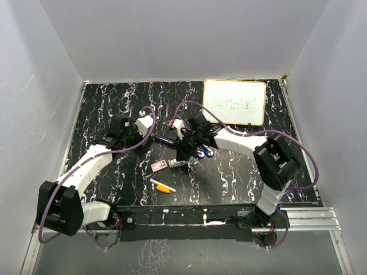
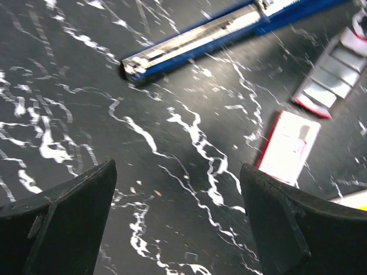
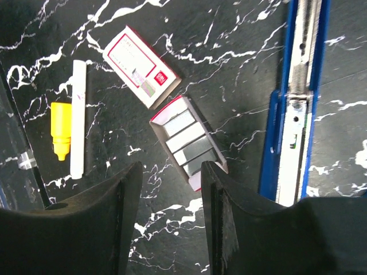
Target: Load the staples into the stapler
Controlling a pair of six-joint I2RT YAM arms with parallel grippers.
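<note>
**A:** What lies closest to the near edge of the table (image 1: 103, 106)?

**B:** A small yellow bottle and a white stick (image 3: 77, 123), side by side on the black marbled top, a little left of centre. Just past them is the red-and-white box cover (image 3: 140, 66), label up. Right beside that is the open tray with the staples (image 3: 188, 143), silvery strips lying side by side.

**A:** And the stapler?

**B:** The blue stapler (image 3: 301, 114) is beyond the tray, about mid-table. It is swung open, with its silver channel and spring facing up. No strip is in the part of the channel I can see.

**A:** What about the arms?

**B:** The right gripper (image 3: 171, 175) hovers over the near end of the tray. Its jaws are part-way apart and nothing is caught between them. The left gripper (image 2: 178, 172) hangs over bare table with its jaws spread wide and holds nothing. The stapler's front end lies past its fingertips, and the box cover is off to its right.

**A:** Anything further back?

**B:** An orange-framed whiteboard (image 1: 235, 102) with faint scribbles sits in the far right corner.
</note>
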